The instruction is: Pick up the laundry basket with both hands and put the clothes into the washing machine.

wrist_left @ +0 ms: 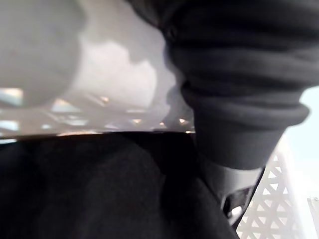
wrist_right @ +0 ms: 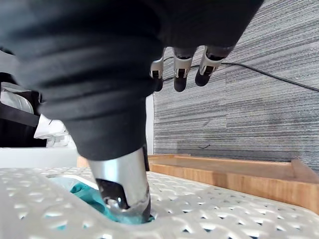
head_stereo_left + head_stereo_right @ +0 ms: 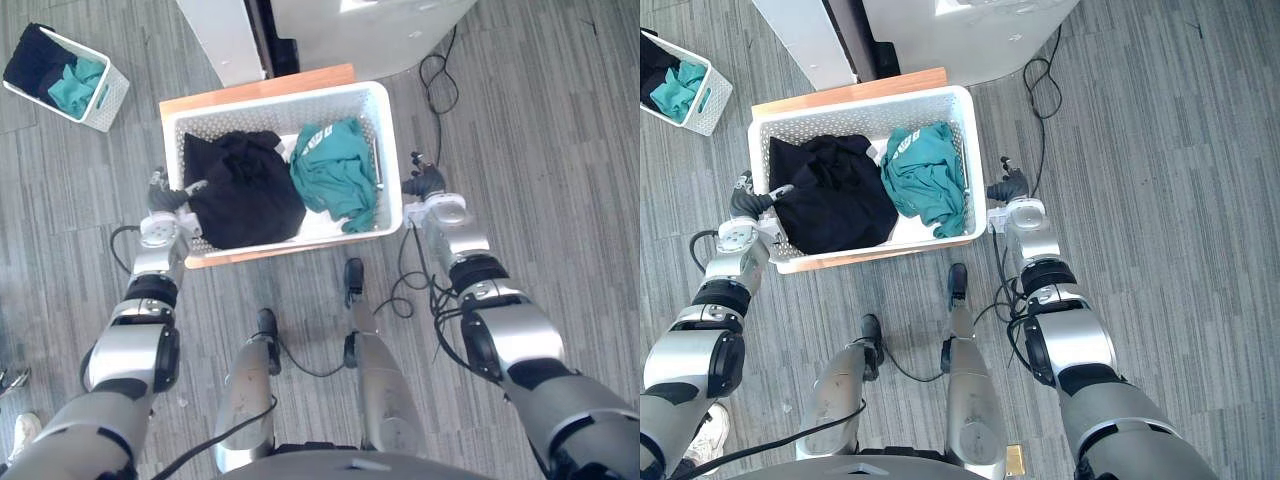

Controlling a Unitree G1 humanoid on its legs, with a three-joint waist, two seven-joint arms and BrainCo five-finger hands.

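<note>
Bracketing the laundry basket (image 3: 250,112), one hand stood at each side.
The basket sat on a wooden board (image 3: 260,85) between them, black clothes (image 3: 245,190) just inside the left hand (image 3: 165,195), a teal garment (image 3: 335,175) just inside the right hand (image 3: 425,185). The right thumb (image 2: 122,189) dipped through the basket's rim, its fingers (image 2: 182,74) loose, gripping nothing; the left hand's hold I couldn't tell.
</note>
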